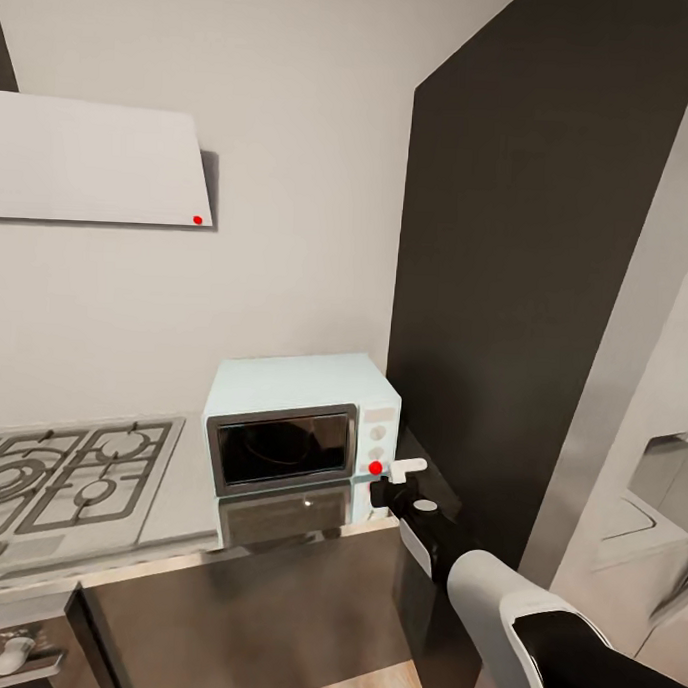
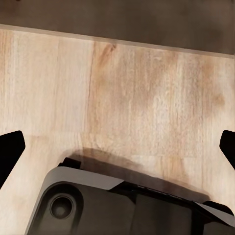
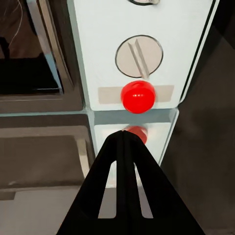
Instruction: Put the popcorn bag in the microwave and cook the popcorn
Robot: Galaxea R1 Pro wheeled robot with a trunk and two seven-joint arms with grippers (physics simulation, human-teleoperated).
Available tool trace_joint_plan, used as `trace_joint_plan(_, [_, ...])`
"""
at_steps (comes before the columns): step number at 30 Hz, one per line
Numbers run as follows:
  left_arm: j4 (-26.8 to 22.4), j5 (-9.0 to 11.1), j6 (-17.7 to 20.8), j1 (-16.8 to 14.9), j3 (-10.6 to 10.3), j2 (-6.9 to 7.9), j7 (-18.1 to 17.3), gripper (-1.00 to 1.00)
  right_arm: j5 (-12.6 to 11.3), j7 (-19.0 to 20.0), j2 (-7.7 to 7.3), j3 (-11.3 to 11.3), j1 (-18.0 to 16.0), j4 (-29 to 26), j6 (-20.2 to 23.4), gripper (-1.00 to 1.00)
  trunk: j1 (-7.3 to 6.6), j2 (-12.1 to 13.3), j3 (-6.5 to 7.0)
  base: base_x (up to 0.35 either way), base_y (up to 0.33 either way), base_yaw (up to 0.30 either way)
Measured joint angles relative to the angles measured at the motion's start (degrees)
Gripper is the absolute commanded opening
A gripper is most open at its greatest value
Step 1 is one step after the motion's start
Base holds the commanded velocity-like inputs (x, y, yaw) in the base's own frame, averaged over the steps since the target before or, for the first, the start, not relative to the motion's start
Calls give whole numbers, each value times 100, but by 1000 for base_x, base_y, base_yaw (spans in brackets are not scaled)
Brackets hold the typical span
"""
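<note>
Kitchen tabletop [image 1: 177,497]: microwave [image 1: 299,422], door shut; right fingers [image 3: 123,139] closed near red button [image 3: 138,96]; left fingers [image 2: 11,147] open

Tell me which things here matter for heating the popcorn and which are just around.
Job: microwave, its red button, the knob above it, the right hand shut just short of the button, countertop.
Around: gas hob, white hood, dark tall cabinet.

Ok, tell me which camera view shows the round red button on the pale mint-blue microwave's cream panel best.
The right wrist view: the round red button is large and sharp under a slotted grey knob, just beyond the shut right gripper. The head view shows it as a small dot. The left wrist view looks at wooden floor.
</note>
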Motion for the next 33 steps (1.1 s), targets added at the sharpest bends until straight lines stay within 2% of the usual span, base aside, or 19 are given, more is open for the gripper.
trace_joint_plan(33, [1, 0, 0, 0, 1, 2, 1, 100, 10, -1, -53, 29, 136, 17, -50, -100, 0, 0, 0, 68, -3, 0])
